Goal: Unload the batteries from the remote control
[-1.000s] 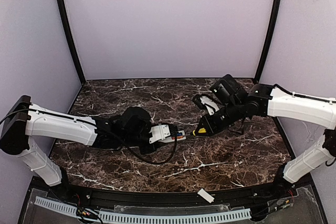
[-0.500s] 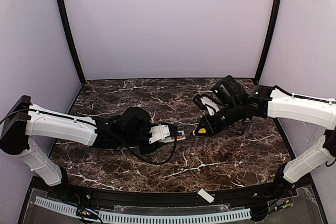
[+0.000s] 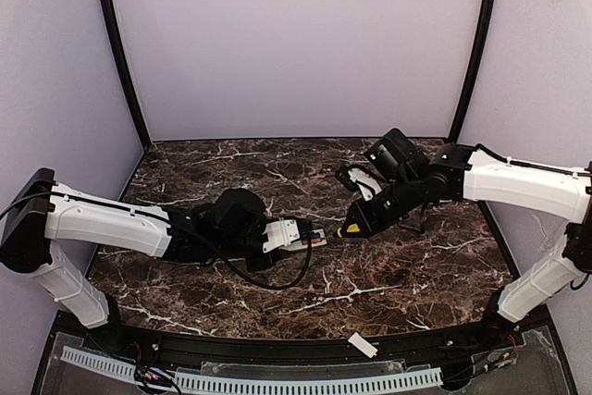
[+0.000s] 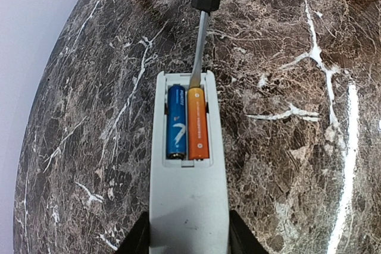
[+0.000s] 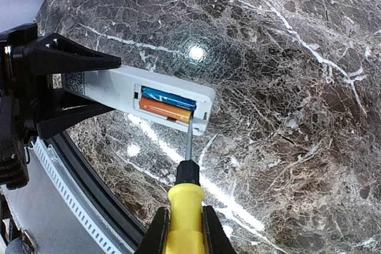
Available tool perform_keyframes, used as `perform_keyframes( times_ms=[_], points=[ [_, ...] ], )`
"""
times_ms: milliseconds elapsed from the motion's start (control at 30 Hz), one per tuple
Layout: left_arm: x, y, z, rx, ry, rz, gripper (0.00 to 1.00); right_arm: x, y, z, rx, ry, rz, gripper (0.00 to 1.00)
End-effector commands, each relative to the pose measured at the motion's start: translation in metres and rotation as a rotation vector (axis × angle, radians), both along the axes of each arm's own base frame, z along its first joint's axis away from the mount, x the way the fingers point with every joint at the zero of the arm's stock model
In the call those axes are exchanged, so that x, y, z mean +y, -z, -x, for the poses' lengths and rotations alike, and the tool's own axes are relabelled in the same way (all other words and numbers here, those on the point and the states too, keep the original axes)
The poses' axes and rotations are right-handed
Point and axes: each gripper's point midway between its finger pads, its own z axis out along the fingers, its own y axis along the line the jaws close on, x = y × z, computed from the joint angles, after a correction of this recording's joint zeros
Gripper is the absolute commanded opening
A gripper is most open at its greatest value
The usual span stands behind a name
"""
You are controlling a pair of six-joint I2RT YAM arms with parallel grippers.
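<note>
My left gripper (image 4: pixel 187 241) is shut on the white remote control (image 4: pixel 189 194), held flat over the marble table with its open battery bay facing up. A blue battery (image 4: pixel 176 121) and an orange battery (image 4: pixel 198 123) lie side by side in the bay. My right gripper (image 5: pixel 184 230) is shut on the yellow-handled screwdriver (image 5: pixel 186 206). Its blade tip (image 4: pixel 196 78) rests at the far end of the orange battery (image 5: pixel 166 110). In the top view the remote (image 3: pixel 294 236) and the screwdriver (image 3: pixel 352 227) meet at the table's middle.
A short white cover plate (image 3: pixel 363 346) lies on the black front rail. The table's dark front edge (image 5: pixel 89 176) runs well clear of the remote. Purple walls enclose the marble table (image 3: pixel 388 275) on three sides.
My right arm has shifted slightly left and away, bringing the screwdriver tip onto the remote's end. The left arm and remote have not moved.
</note>
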Motion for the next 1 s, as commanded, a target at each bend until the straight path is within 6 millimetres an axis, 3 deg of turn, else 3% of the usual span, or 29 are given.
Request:
perform_keyframes(
  times_ms=[0,333,567,967],
  points=[
    [-0.016,-0.031,-0.004,-0.051,0.016,0.115,0.00,0.015,-0.007,0.003,-0.008,-0.050,-0.005,0.00],
    [-0.016,-0.031,-0.004,-0.050,0.014,0.113,0.00,0.033,0.004,0.010,0.004,-0.100,0.069,0.00],
    [-0.016,-0.031,-0.004,-0.050,0.015,0.114,0.00,0.053,-0.007,0.024,0.018,-0.190,-0.110,0.00],
    [-0.013,-0.034,0.001,-0.055,0.032,0.136,0.00,0.043,-0.036,0.027,0.016,-0.223,-0.378,0.00]
  ],
)
